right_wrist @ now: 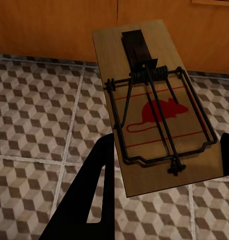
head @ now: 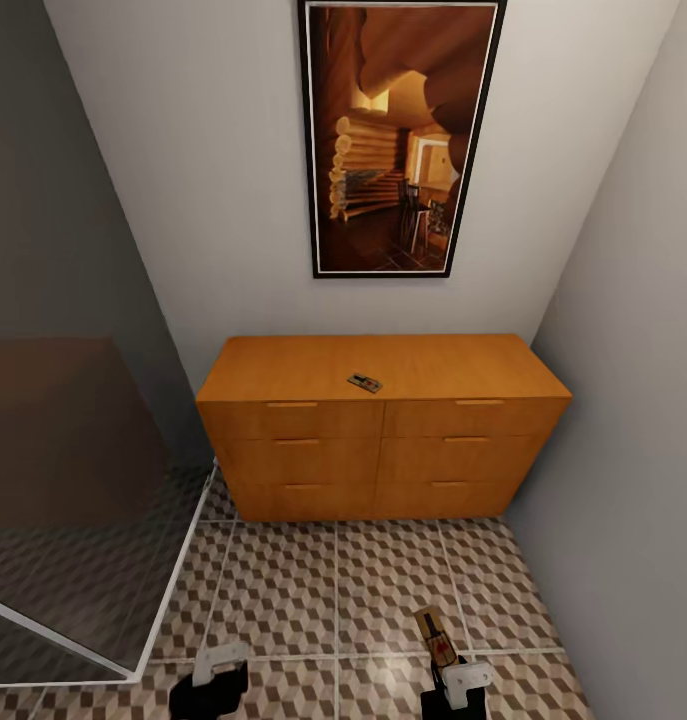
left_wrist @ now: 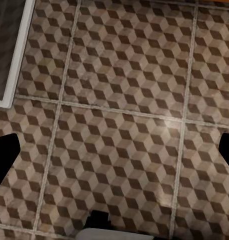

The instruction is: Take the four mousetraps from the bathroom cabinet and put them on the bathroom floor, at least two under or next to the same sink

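Mousetrap in hand (right_wrist: pixel 154 107): the right gripper (head: pixel 451 668) clamps its near end, holding it above the bathroom floor (head: pixel 333 590); another mousetrap (head: pixel 364 382) lies on the cabinet (head: pixel 383 430) top; the left gripper (head: pixel 215 672) hangs spread wide, holding nothing.

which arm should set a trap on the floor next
Right. Its tool is shut on a mousetrap, held over the bathroom floor. The left tool is open and empty; the other visible mousetrap lies on the cabinet.
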You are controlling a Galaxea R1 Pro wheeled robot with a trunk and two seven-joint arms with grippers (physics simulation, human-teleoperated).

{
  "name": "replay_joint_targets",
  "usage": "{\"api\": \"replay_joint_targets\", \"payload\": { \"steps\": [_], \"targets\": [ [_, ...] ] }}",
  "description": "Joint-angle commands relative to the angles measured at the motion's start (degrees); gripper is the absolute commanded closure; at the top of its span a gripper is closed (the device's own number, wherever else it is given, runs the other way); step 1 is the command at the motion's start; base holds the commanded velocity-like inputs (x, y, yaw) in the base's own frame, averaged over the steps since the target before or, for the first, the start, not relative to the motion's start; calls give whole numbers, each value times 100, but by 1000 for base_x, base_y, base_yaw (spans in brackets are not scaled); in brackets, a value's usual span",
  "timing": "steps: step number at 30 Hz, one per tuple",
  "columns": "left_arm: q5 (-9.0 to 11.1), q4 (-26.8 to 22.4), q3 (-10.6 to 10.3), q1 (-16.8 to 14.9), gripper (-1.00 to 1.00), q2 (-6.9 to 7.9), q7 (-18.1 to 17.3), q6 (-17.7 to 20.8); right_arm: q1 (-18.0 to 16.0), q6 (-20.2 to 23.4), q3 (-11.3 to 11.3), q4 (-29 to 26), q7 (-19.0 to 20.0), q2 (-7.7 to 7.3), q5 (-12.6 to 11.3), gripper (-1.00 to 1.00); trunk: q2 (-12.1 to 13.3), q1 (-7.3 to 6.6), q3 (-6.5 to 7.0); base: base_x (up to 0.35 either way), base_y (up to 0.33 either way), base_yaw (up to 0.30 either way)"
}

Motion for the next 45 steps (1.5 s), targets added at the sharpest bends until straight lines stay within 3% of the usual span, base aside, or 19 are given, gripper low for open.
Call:
{"api": "replay_joint_targets", "payload": {
  "steps": [1,6,9,10,11,13,15,16,19,25,28,33,35,37,38,40,41,43,45],
  "targets": [
    [60,22,-45,-5,-100,4,45,-12,-5,-21,52,6,-6,0,-67,100,-11,3,-10,0,0,0],
    [56,-2,-27,-49,-100,-38,69,335,-5,-16,52,6,-6,2,-68,100,-11,3,-10,0,0,0],
    [55,-660,-23,-276,-100,-47,85,1378,-5,-13,55,6,-6,2,-74,100,-11,3,-10,0,0,0],
    [55,-1031,-21,-430,-100,-53,89,2021,-5,-13,55,6,-6,2,-74,100,-11,3,-10,0,0,0],
    [55,-1549,-18,-730,-100,-92,99,2955,-5,-12,58,6,-6,2,-75,100,-11,3,-10,0,0,0],
    [55,-2029,-16,-1483,-100,-279,143,3924,-5,-12,60,6,-3,7,-75,100,-11,3,-10,0,0,0],
    [55,-2131,-16,-2141,-100,-437,321,4279,-5,-10,61,6,3,9,-76,100,-11,3,-10,0,0,0],
    [56,-2179,-11,-2621,-100,-509,596,4590,-5,-7,61,6,7,10,-76,100,-11,3,-10,0,0,0],
    [61,-2290,-8,-3473,-100,-569,945,5312,-5,-4,61,6,12,11,-72,100,-11,3,-10,0,0,0],
    [70,-2264,8,-4868,-100,-592,1085,5785,-5,3,61,6,20,11,-67,100,-11,3,-10,0,0,0],
    [72,-2137,9,-5165,-100,-593,1079,5815,-5,1,61,6,20,11,-68,100,-11,3,-10,0,0,0],
    [134,-2149,15,-5275,-100,-566,889,5882,-5,4,61,6,21,11,-69,100,-11,3,-10,0,0,0],
    [160,-2277,17,-5294,-100,-475,480,5940,-5,5,61,6,21,11,-68,100,-11,3,-10,0,0,0],
    [173,-2423,15,-5304,-100,-308,-204,5972,-5,5,61,6,21,11,-67,100,-11,3,-10,0,0,0],
    [176,-2516,11,-5307,-100,-169,-777,5984,-5,5,61,8,21,11,-67,100,-11,3,-10,0,0,0],
    [173,-2745,-21,-5311,-100,324,-2333,5982,-5,5,61,12,21,11,-67,100,-11,3,-10,0,0,0],
    [169,-2803,-39,-5312,-100,440,-2703,5977,-5,6,61,13,21,11,-67,100,-11,3,-10,0,0,0],
    [137,-3007,-173,-5313,-100,899,-4109,5940,-5,6,61,11,21,8,-67,100,-11,3,-10,0,0,0],
    [93,-3119,-314,-5313,-100,1225,-4956,5881,-5,6,61,13,21,8,-67,100,-11,3,-10,0,0,0]
  ]
}}
